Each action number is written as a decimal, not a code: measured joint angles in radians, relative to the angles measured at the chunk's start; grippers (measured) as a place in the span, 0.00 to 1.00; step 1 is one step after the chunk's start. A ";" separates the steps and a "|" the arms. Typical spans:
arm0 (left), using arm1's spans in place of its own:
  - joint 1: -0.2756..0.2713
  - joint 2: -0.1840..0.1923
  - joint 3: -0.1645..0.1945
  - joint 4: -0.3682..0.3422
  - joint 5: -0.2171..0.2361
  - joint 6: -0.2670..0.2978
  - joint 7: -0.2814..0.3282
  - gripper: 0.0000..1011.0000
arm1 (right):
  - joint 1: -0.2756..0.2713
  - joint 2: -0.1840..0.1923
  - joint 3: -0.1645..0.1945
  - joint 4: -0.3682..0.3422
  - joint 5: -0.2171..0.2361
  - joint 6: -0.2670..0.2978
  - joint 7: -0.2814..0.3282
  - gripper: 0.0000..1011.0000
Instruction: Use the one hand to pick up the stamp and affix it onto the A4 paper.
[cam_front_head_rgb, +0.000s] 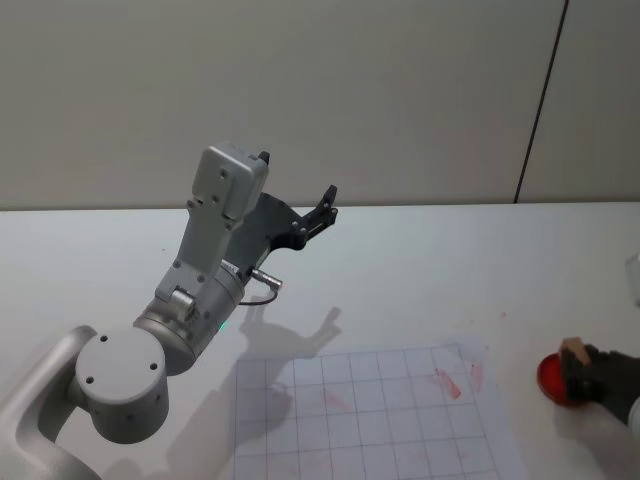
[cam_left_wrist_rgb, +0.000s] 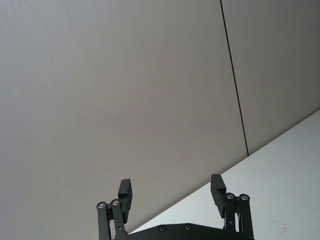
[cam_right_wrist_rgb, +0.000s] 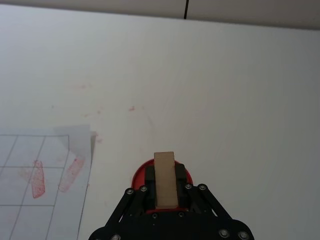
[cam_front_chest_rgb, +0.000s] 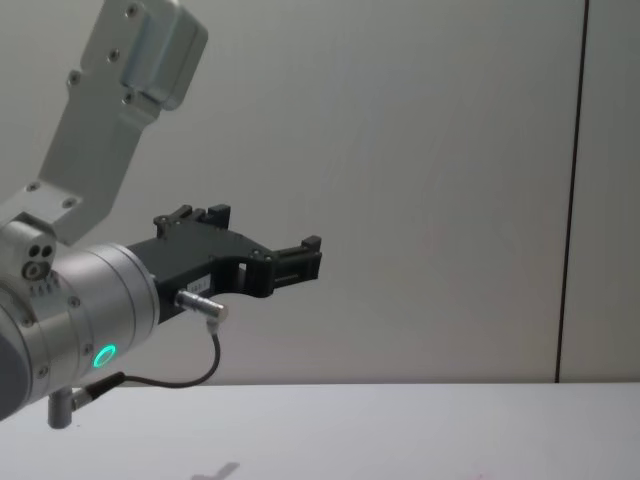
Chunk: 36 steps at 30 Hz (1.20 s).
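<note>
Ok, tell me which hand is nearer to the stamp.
Right. The right hand is closed on the stamp, over the red ink pad beside the paper. The left hand is raised above the table, open, well to the stamp's left.

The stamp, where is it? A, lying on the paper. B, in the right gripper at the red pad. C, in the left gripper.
B: the right gripper is shut on the stamp at the red pad, beside the paper.

White table (cam_front_head_rgb: 420, 250) w/ red ink pad (cam_front_head_rgb: 548, 378) nr right edge; beige wall (cam_front_head_rgb: 300, 80) behind.
</note>
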 joint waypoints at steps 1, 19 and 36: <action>0.000 0.000 0.000 0.000 0.000 0.000 0.000 0.99 | 0.001 0.001 0.001 -0.008 -0.005 -0.007 0.003 0.22; 0.000 0.000 0.000 0.000 0.000 0.000 0.000 0.99 | 0.046 -0.004 -0.021 -0.051 -0.046 -0.037 0.129 0.22; 0.000 0.000 0.000 0.000 0.000 0.000 0.000 0.99 | 0.104 -0.036 -0.080 0.039 -0.084 0.003 0.293 0.22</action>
